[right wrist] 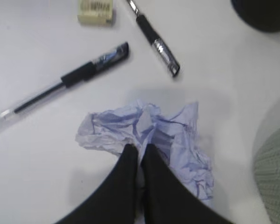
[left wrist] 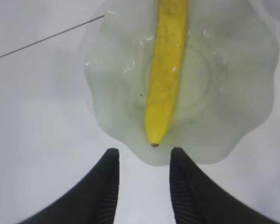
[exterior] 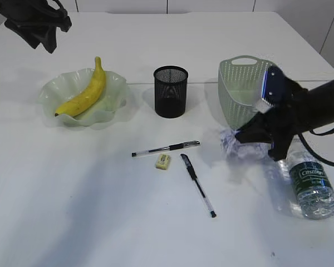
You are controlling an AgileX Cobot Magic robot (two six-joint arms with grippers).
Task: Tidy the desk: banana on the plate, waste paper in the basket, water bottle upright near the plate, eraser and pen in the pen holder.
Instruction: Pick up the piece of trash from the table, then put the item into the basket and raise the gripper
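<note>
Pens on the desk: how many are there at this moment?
2. One pen lies flat in front of the mesh pen holder; the other pen lies slanted just right of the eraser. None visible inside the holder.

Lots of bare table [exterior: 89,222] in front. Two pens [exterior: 197,183] and eraser [exterior: 163,161] block the middle; bottle [exterior: 312,186] and basket [exterior: 242,89] crowd the right.
</note>
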